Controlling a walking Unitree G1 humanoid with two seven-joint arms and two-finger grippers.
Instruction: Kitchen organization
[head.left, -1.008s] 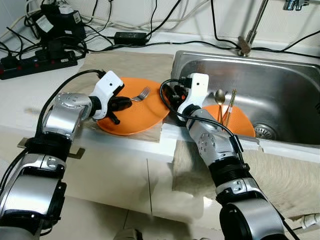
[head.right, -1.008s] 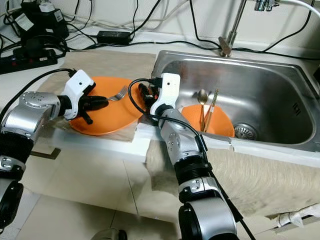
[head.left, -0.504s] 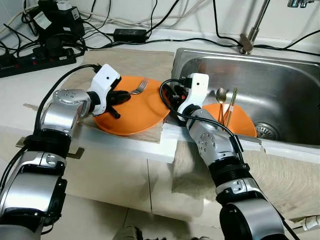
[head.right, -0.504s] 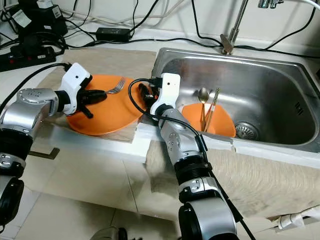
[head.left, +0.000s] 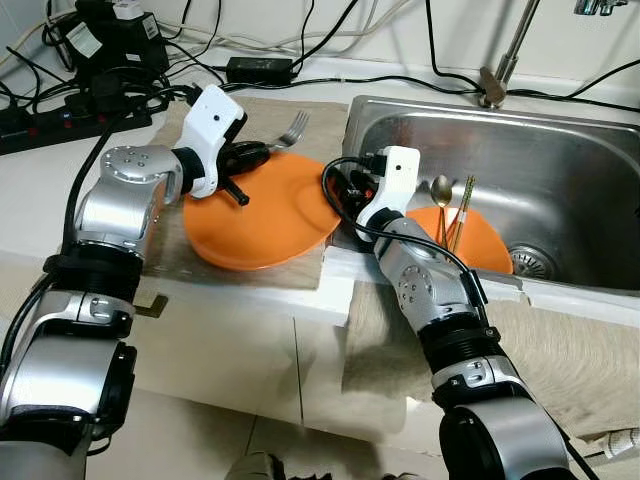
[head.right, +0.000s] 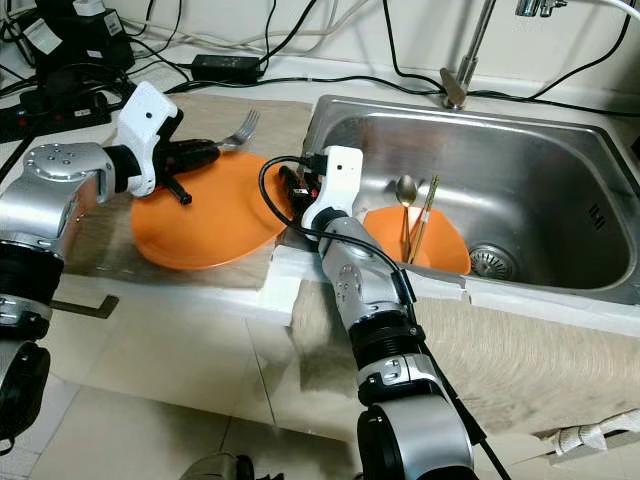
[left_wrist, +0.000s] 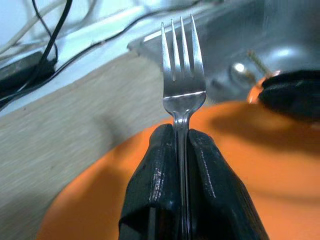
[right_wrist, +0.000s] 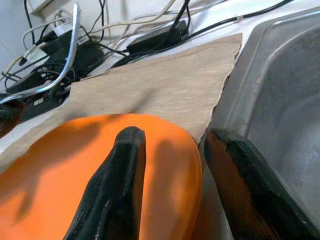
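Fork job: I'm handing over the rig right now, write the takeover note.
Left gripper: shut on the fork, held above the far edge of the orange plate on the counter mat, tines pointing toward the sink.
Right gripper: open, at the plate's sink-side edge, one finger over the plate, holding nothing.
In the sink: a second orange plate carrying a spoon and chopsticks.
Done: fork is off the plate.
Left: probably set the fork with the sink cutlery, then deal with the counter plate.

A plate (head.left: 262, 215) lay on a mat (head.left: 262, 128) on the desk (head.left: 40, 195), left of the sink (head.left: 560, 170). In the sink, another plate (head.left: 480, 245) carried a spoon (head.left: 440, 192) and chopsticks (head.left: 461, 212).
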